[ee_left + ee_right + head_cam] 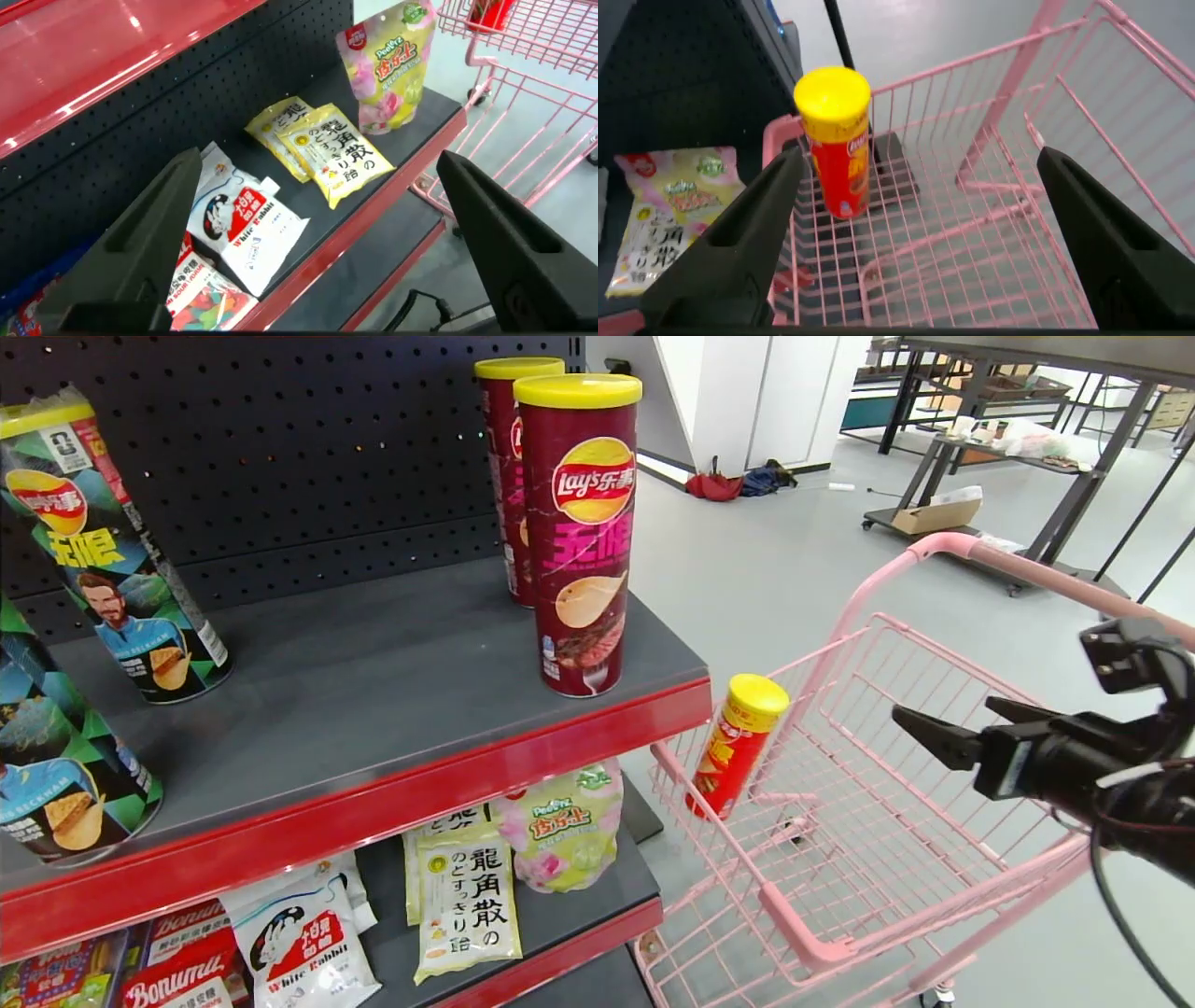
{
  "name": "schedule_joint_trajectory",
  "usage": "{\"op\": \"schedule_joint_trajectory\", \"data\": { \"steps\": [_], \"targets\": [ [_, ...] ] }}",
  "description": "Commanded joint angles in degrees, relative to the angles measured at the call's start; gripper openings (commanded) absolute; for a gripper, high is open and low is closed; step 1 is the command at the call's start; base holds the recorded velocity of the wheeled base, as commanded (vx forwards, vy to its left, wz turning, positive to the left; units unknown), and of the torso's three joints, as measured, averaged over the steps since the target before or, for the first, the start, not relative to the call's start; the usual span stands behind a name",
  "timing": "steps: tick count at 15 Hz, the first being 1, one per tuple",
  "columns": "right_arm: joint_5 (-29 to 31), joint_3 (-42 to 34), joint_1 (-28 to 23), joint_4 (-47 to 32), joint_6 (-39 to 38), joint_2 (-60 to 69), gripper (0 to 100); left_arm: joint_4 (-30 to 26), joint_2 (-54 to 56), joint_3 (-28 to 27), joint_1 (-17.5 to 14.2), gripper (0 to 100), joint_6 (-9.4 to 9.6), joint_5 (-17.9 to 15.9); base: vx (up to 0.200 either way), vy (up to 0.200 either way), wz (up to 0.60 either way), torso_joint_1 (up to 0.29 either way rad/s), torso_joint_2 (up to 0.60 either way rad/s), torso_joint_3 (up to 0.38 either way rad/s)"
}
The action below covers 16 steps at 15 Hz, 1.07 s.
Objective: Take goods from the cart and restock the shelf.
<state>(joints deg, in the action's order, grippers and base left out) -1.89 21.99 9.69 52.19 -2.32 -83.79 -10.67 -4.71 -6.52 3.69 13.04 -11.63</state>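
The red can (738,747) with a yellow lid leans in the pink cart (1027,576), at the corner nearest the shelf (373,681) — wire walls close around it. The right gripper (920,161) hangs over the cart, fingers spread wide and holding nothing. The left gripper (318,161) (likewise wide apart, empty) faces snack bags (341,154) on the lower shelf (411,191). Up top, two maroon cans (581,532) stand at the right end — green cans (112,551) at the left.

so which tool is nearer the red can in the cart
Right. The right tool hangs open over the cart, pointed at the red can; the left tool is open beside the lower shelf, farther off.
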Motion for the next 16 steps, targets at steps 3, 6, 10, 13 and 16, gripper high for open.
{"op": "schedule_joint_trajectory", "data": {
  "steps": [3, 6, 10, 13, 16],
  "targets": [
    [-2.1, 2.0, 3.1, 17.7, -0.1, -25.7, 100, 0.0, -0.1, 0.1, 0.0, 100, 0.23, -0.1, 0.000, 0.000, 0.00, 0.000, 0.00, 0.000],
    [-2.2, 6.0, 4.9, 17.7, -0.1, -29.8, 100, 0.0, -0.1, 0.0, 0.0, 100, 0.40, 0.0, 0.000, 0.000, 0.00, 0.000, 0.00, 0.000],
    [-3.1, 11.9, 5.1, 17.6, -0.4, -34.5, 100, 0.0, -0.1, 0.0, 0.0, 100, 0.58, 0.5, 0.000, 0.000, 0.00, 0.000, 0.00, 0.000],
    [-3.4, 14.2, 5.5, 17.6, -0.4, -37.1, 100, 0.0, -0.1, 0.0, 0.0, 100, 1.37, 0.4, 0.000, 0.000, 0.00, 0.000, 0.00, 0.000],
    [-3.4, 16.9, 6.3, 17.6, -0.5, -39.5, 100, 0.0, -0.1, 0.0, 0.0, 100, 1.46, 0.5, 0.000, 0.000, 0.00, 0.000, 0.00, 0.000]
  ]
}}
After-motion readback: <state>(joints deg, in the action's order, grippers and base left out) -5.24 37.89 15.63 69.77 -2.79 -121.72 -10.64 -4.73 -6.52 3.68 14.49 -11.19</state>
